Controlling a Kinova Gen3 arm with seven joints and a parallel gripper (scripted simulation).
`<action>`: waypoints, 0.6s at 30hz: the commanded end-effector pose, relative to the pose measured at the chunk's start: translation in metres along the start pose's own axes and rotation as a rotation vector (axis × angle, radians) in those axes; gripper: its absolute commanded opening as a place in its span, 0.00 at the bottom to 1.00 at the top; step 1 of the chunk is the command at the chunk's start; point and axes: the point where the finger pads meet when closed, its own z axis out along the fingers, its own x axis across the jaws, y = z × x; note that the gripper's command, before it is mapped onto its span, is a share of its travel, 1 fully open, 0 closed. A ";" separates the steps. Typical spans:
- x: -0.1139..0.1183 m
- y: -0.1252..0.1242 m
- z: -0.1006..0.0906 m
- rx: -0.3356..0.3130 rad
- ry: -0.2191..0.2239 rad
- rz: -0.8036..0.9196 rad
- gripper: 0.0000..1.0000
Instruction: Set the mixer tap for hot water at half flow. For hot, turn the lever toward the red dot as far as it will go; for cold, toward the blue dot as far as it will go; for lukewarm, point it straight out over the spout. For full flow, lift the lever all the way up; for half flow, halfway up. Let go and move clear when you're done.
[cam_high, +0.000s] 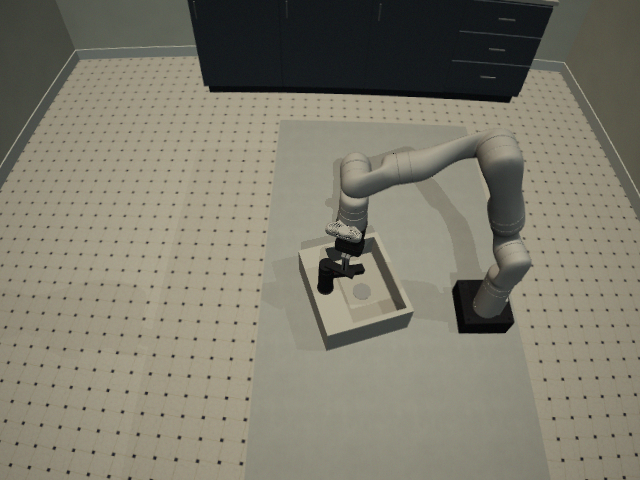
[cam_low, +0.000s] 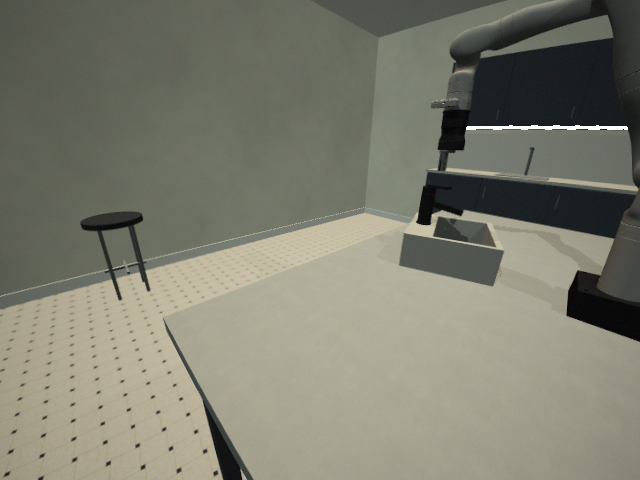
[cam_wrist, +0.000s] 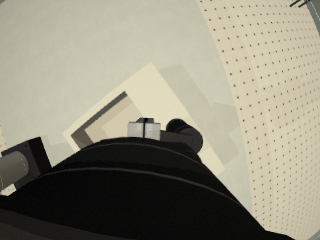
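Observation:
The black mixer tap (cam_high: 325, 281) (cam_low: 425, 206) stands upright on the left ledge of the pale sink (cam_high: 341, 327) (cam_low: 444, 258). Its spout (cam_low: 448, 208) reaches over the basin. Its flat lever (cam_high: 336, 267) (cam_low: 443, 187) looks about level and, in the top view, is turned from the spout's line toward the near side. No reddish spot shows below the lever in the exterior view. My gripper (cam_high: 344, 267) (cam_low: 442, 169) (cam_wrist: 146, 127) is shut and empty, pointing down, with its tips a little above the lever. In the wrist view the fingers hide part of the lever; contact is not visible.
The sink box, with raised walls and a round grey drain (cam_high: 361, 291), stands on the grey table (cam_high: 392, 403) (cam_low: 361, 361). The arm's black base (cam_high: 483, 322) (cam_low: 594, 310) is to the right. A black stool (cam_low: 111, 221) and dark cabinets (cam_high: 330, 51) are farther off.

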 end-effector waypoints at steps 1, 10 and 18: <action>-0.001 -0.005 -0.003 0.003 0.009 0.045 0.00; 0.001 -0.004 -0.004 0.004 0.008 0.388 0.00; 0.003 -0.001 -0.005 0.006 0.007 0.609 0.00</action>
